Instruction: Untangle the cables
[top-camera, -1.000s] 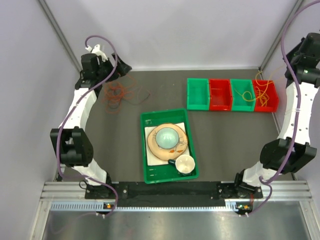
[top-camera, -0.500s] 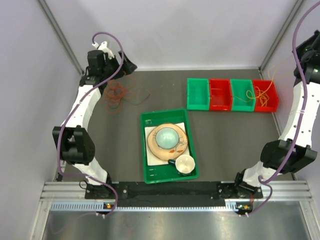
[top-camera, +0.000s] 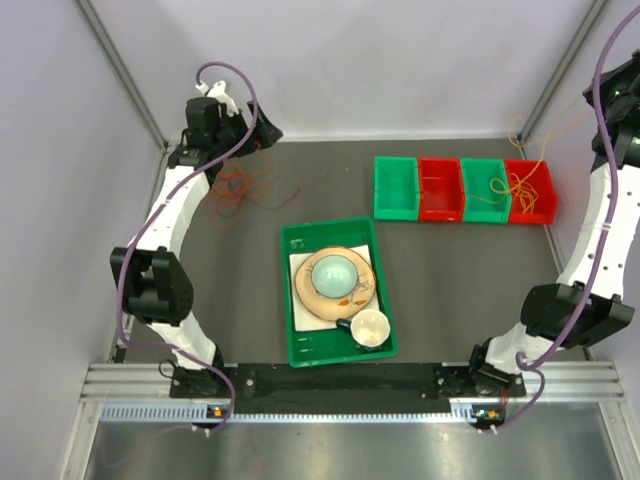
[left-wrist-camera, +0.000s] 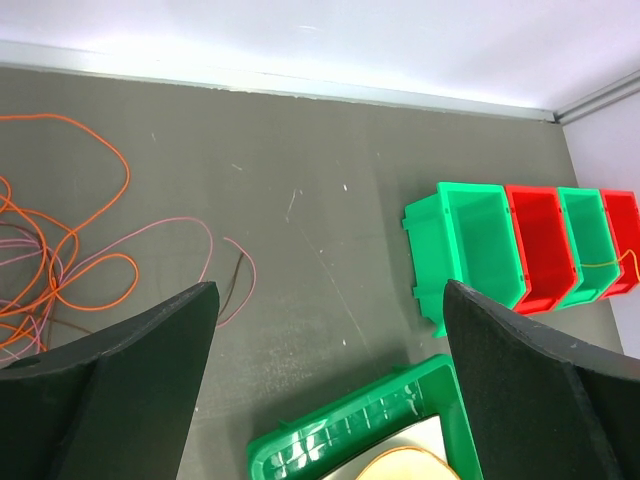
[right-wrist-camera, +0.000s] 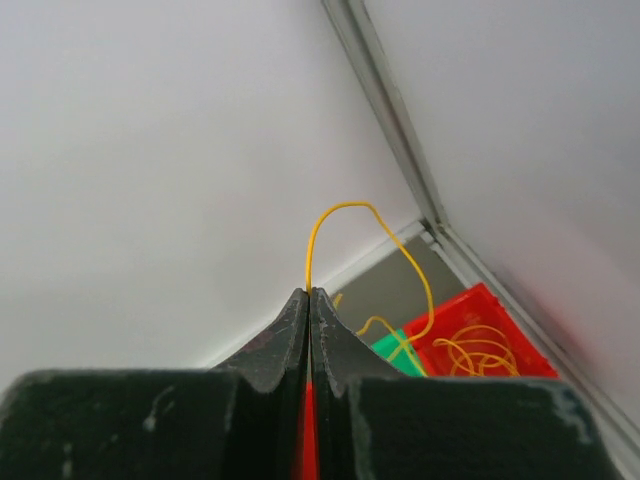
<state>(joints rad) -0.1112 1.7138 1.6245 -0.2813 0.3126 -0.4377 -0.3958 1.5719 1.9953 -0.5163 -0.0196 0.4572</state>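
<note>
One yellow cable (right-wrist-camera: 365, 215) is pinched in the shut right claw (right-wrist-camera: 309, 295) and held high, its slack trailing down into the far-right red bin (top-camera: 548, 200), where more is coiled. Wide open and empty, the left claw (left-wrist-camera: 328, 292) is held above the orange-red tangle (left-wrist-camera: 70, 250) on the table (left-wrist-camera: 330, 180). Judged partway done: that tangle is left unsorted.

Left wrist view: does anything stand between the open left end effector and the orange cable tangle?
Only a thin pink cable does: it lies on the mat between the left end effector and the orange cable tangle.
</note>
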